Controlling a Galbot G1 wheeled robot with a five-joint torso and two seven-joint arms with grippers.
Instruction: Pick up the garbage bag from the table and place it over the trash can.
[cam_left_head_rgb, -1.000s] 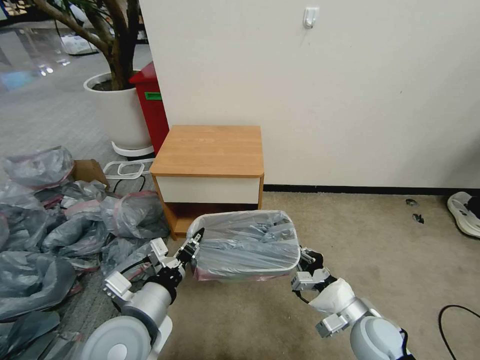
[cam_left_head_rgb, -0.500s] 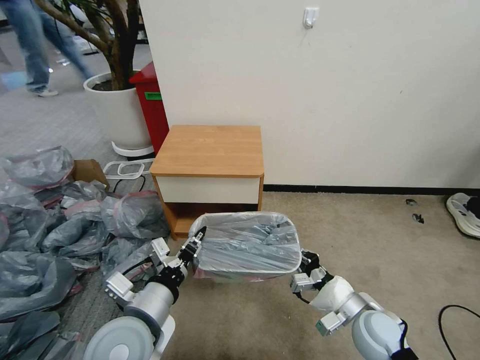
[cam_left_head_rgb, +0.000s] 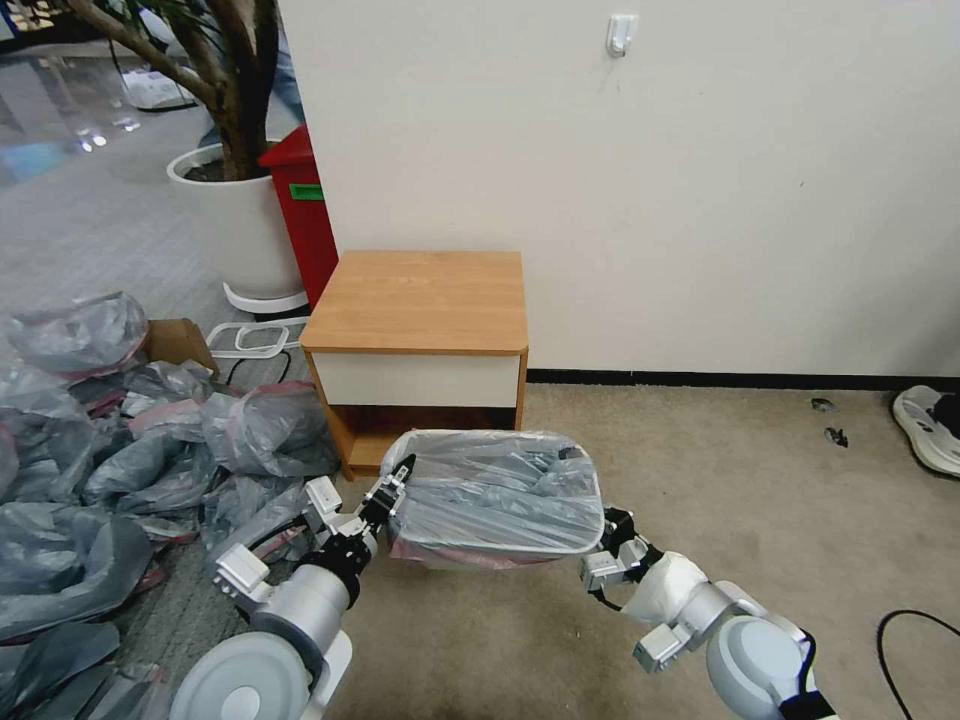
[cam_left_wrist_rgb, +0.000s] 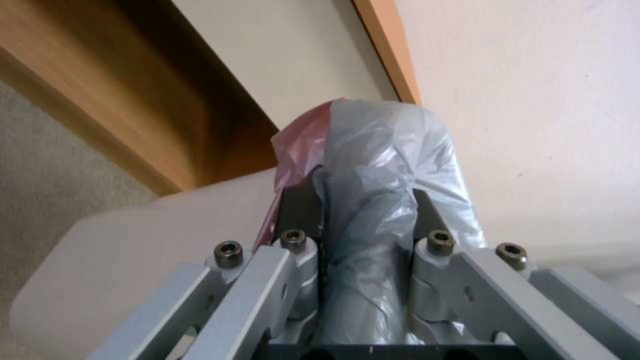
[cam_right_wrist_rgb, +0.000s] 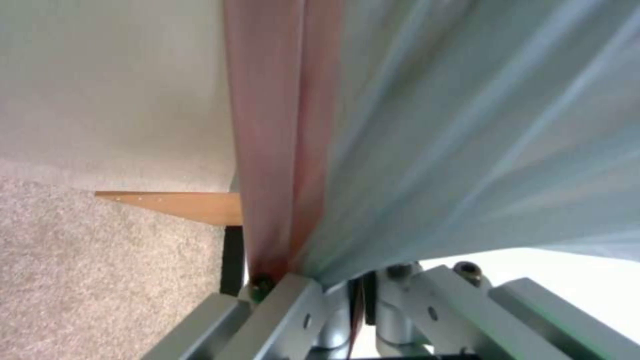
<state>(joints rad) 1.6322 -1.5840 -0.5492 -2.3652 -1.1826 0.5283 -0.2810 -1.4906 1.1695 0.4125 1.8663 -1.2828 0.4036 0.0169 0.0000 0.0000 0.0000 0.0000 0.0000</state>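
The garbage bag (cam_left_head_rgb: 500, 490), translucent grey with a pink band, lies stretched over the mouth of the beige trash can (cam_left_head_rgb: 578, 547), which is held up off the carpet in front of the wooden table (cam_left_head_rgb: 420, 300). My left gripper (cam_left_head_rgb: 396, 481) is at the can's left rim, shut on the bag-covered rim, with the cream can wall (cam_left_wrist_rgb: 133, 250) beside it. My right gripper (cam_left_head_rgb: 612, 530) is at the can's right side, a little below the rim. It is shut on the bag's pink edge (cam_right_wrist_rgb: 280, 150), and the grey film spreads away from it.
A heap of similar grey bags (cam_left_head_rgb: 120, 450) covers the floor at left. A red bin (cam_left_head_rgb: 305, 220) and a white plant pot (cam_left_head_rgb: 235, 220) stand behind the table by the wall. A shoe (cam_left_head_rgb: 930, 425) and a black cable (cam_left_head_rgb: 910, 630) lie at right.
My right gripper has moved slightly down and toward me, drawing the bag's right edge lower over the can's rim. The left gripper has hardly shifted.
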